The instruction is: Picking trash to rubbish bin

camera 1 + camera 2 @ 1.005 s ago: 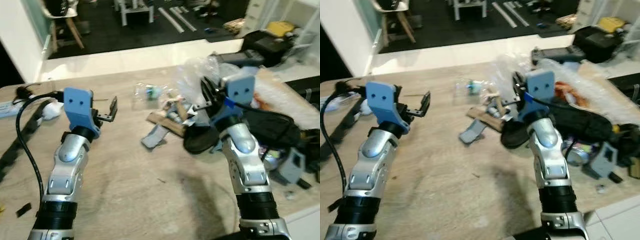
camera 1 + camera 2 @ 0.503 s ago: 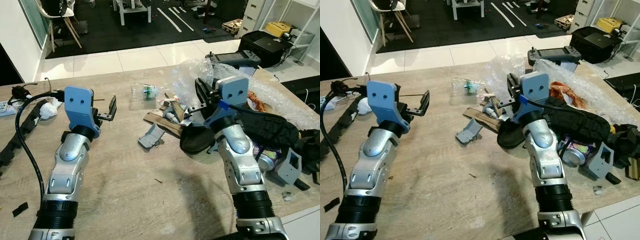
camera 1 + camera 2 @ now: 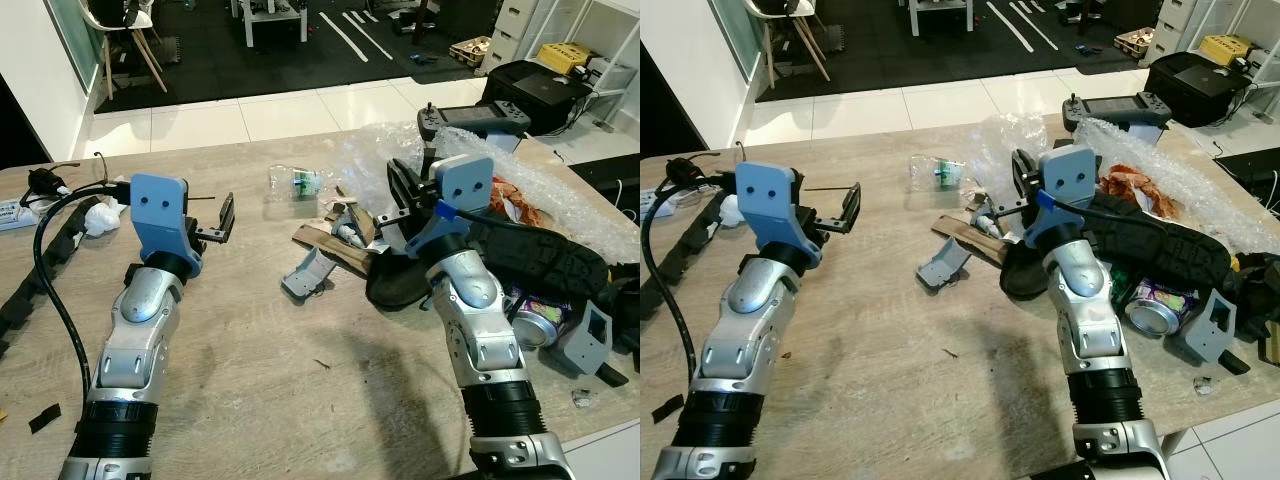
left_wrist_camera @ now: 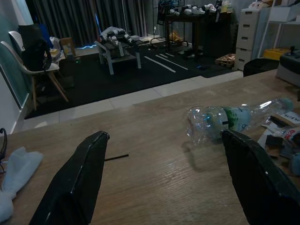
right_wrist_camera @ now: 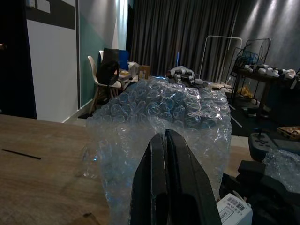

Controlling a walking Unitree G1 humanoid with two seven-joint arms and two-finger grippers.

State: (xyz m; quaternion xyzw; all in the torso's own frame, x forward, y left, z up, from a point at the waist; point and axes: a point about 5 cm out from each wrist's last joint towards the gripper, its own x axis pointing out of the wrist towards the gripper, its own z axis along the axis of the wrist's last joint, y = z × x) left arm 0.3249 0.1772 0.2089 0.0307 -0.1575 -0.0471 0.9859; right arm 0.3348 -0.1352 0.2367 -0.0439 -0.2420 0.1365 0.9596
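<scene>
Trash lies in a heap mid-table: a crushed clear bottle [image 3: 297, 183] [image 4: 225, 121], brown cardboard strips [image 3: 330, 245], a flat grey piece [image 3: 305, 272], crumpled bubble wrap [image 3: 375, 155] [image 5: 164, 108], a black shoe [image 3: 535, 262] and a dented can [image 3: 540, 322]. My left gripper [image 3: 218, 222] [image 4: 164, 183] hovers open above the table, left of the bottle, nothing between its fingers. My right gripper [image 3: 400, 188] [image 5: 164, 137] is shut, raised just over the heap, pointing at the bubble wrap.
A black cable [image 3: 45, 250] and a white tissue [image 3: 100, 217] lie at the table's left. A game controller [image 3: 470, 118] sits at the far right edge, a grey printed part [image 3: 590, 340] near the front right. Beyond the table are tiled floor, a chair [image 3: 125, 35] and a black case [image 3: 530, 85].
The head camera has shifted a little and the blur is gone. Both arms keep about the same raised pose; the trash has not moved.
</scene>
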